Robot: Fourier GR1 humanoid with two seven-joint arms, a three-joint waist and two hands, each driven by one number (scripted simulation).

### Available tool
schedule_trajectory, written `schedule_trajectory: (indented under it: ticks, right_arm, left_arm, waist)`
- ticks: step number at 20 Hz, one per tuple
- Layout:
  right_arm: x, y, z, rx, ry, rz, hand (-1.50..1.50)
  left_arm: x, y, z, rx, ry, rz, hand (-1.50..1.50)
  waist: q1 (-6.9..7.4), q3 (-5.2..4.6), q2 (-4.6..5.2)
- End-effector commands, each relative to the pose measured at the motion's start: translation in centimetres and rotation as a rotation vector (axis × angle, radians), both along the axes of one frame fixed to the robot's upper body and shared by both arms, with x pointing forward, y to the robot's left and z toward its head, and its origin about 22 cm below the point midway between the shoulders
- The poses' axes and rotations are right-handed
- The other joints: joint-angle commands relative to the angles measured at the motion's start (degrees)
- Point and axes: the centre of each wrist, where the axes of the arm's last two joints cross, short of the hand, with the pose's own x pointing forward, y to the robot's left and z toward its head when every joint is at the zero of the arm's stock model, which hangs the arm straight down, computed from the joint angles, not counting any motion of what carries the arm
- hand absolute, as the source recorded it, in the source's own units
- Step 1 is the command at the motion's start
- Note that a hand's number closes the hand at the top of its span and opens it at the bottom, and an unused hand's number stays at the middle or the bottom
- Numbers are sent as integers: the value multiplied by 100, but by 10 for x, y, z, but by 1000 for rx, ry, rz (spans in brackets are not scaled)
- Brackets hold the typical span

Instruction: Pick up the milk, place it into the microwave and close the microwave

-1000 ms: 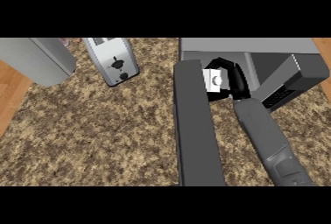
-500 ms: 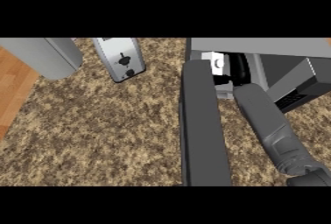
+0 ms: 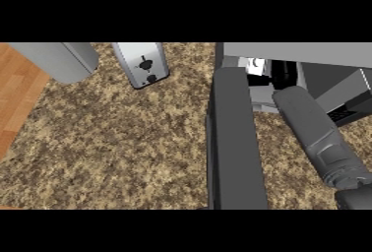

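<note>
Inside the microwave [image 3: 291,49], right robot hand [image 3: 285,75] partly hidden, grip unreadable, milk [image 3: 254,66] barely visible.

The right hand [image 3: 285,75] has seemingly carried the milk [image 3: 255,66] deeper into the microwave [image 3: 341,74].

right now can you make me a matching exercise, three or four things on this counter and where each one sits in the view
Things:
1. toaster
2. milk
3. microwave door
4. right forearm

Places:
a. inside the microwave, top right
b. top centre, left of the microwave
c. running from the lower right edge up into the microwave
d. open, running down the middle of the view

Pairs: 1-b, 2-a, 3-d, 4-c
</note>
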Motion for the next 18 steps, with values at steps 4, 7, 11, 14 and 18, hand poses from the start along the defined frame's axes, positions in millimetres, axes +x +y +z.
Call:
schedule_trajectory:
  ticks: [4, 7, 11, 14, 18]
  right_arm:
    - [-1, -23, 1, -137, -2, -92, 150]
    - [-6, -42, -5, -167, 16, -248, -150]
    - [-17, -56, -21, -244, 51, -423, -150]
    - [-8, -37, -11, -212, 11, -232, -150]
    - [2, -26, 7, -206, 16, -170, -150]
  left_arm:
    - [14, -4, 2, 2, 8, -22, -150]
    - [15, -7, 4, 15, -14, -23, -150]
    - [22, -6, 4, 43, -9, -19, -150]
    - [22, -4, 2, 61, 9, -12, -150]
    - [33, -8, 0, 69, 20, -47, -150]
  waist:
    - [100, 7, 72]
    - [153, 4, 97]
    - [202, -2, 175]
    - [188, 28, 135]
    - [214, 17, 139]
